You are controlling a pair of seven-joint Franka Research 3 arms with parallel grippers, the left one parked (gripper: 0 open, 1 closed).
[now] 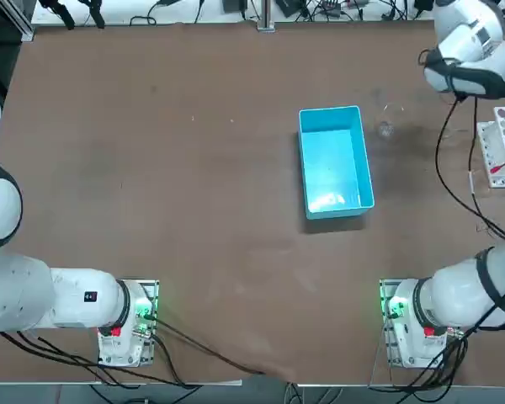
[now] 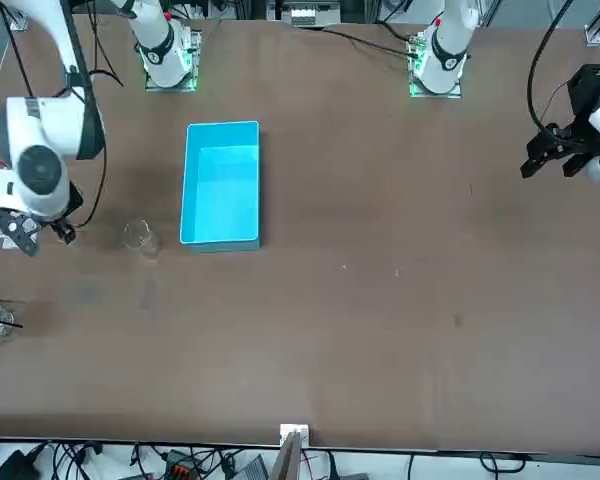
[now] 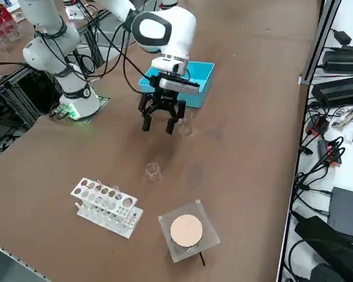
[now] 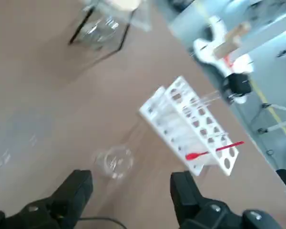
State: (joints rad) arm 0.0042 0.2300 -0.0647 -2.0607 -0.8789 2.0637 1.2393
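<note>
My right gripper hangs open above the table, nothing between its fingers. A small clear glass beaker stands on the table just ahead of and below the fingertips; in the side view this beaker sits apart from the gripper, toward the rack. A second small glass stands beside the gripper, close to the blue bin. From the front the gripper is left of that glass. In the top view only the wrist shows; the fingers are hidden.
A white test tube rack with a red-tipped item lies beyond the beaker. A clear square stand with a round tan disc sits near the table corner. The open blue bin stands mid-table. Cables trail by the right base.
</note>
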